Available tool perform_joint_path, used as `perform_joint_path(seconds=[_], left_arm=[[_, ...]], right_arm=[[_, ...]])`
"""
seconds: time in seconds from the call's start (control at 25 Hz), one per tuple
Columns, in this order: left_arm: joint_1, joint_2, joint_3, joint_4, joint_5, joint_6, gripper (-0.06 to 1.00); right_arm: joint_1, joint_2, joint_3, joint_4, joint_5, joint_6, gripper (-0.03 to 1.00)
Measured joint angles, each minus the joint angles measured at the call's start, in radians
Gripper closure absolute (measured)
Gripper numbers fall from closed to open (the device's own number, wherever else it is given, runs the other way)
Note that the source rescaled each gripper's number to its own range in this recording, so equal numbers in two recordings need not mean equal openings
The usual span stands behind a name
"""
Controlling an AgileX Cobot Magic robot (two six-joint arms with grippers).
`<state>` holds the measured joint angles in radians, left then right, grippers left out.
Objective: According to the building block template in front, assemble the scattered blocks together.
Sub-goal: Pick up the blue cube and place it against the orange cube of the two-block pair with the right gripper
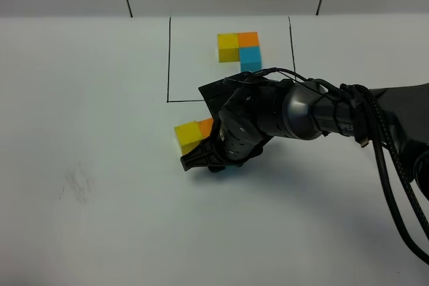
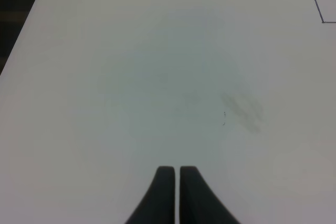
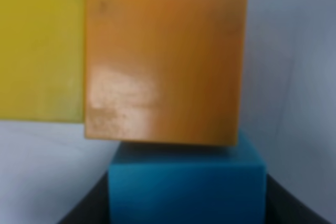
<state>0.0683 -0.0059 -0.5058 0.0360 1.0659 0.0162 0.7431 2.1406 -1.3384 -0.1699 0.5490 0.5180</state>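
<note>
The blue block [image 3: 186, 190] is held between the half-open right jaws, just under the orange block [image 3: 163, 64]. The left jaws are shut, empty. If pushed crookedly, orange could be shoved off yellow [image 3: 42, 45].

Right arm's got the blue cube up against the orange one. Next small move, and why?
Probably open the right gripper and back off. In the wrist view the blue cube sits between its fingers against the orange cube, which adjoins the yellow cube, matching the template. Flush contact is hard to confirm.
</note>
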Motion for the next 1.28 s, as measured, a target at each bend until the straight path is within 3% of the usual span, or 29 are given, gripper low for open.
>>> perform_joint_path(seconds=[0.44, 0.84, 1.28], left_arm=[[0.000, 0.000, 0.000, 0.000, 0.000, 0.000, 0.94], [0.000, 0.000, 0.000, 0.000, 0.000, 0.000, 0.94], [0.000, 0.000, 0.000, 0.000, 0.001, 0.000, 0.94]], right_arm=[[0.007, 0.001, 0.000, -0.007, 0.010, -0.031, 0.51], [0.007, 0.000, -0.001, 0.097, -0.002, -0.031, 0.51], [0.008, 0.000, -0.001, 0.108, -0.006, -0.038, 0.51]])
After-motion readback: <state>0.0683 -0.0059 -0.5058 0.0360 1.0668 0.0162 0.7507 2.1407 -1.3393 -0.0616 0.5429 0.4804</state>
